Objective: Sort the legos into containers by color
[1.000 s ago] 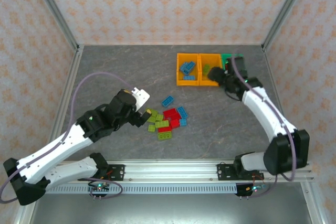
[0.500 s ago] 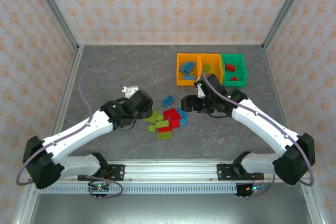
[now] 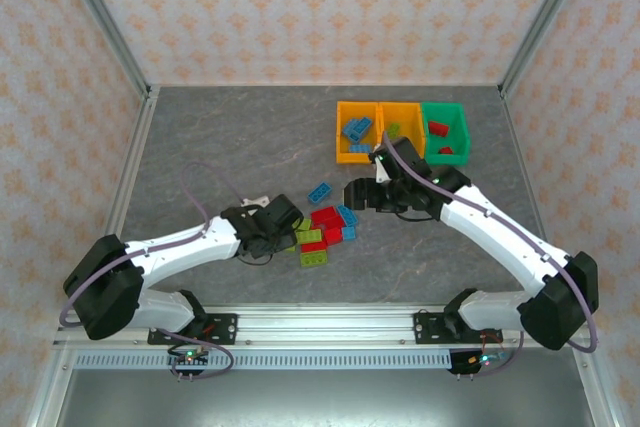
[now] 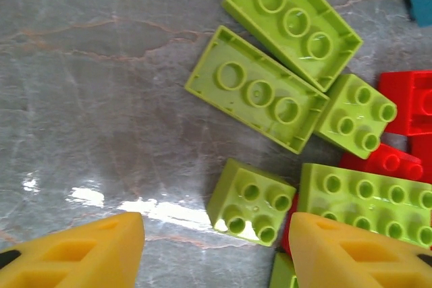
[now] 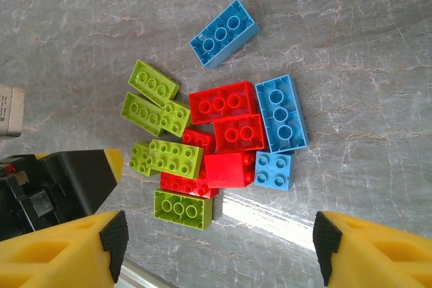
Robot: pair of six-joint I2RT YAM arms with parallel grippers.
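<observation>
Down on the grey marbled table (image 3: 220, 137), the loose legos (image 3: 322, 230) lie in a heap between the two arms, well apart from the containers (image 3: 358, 158) at the far right.

From above I can see what the bins hold: blue bricks (image 3: 357, 130) in the left orange bin (image 3: 340, 133), a lime brick (image 3: 393, 130) in the middle orange bin (image 3: 402, 105), and red bricks (image 3: 438, 128) in the green bin (image 3: 444, 105). That view also puts the left gripper (image 3: 283, 222) at the heap's left edge and the right gripper (image 3: 358, 195) over its far right side.

The left wrist camera gives the close detail. A small lime four-stud brick (image 4: 251, 200) sits between the yellow fingers (image 4: 81, 251) of the left gripper (image 4: 216, 234). The jaws are parted, and bare table shows between the brick and one finger. I cannot tell whether the other finger touches it. Two long lime bricks (image 4: 256, 89) just beyond show three rings each.

The right wrist camera looks down on the whole heap of red, lime and blue, with one lone blue brick (image 5: 224, 33) lying apart. The right gripper (image 5: 217, 241) hangs spread wide with nothing held.

Any marks on the studs are too soft to read.
</observation>
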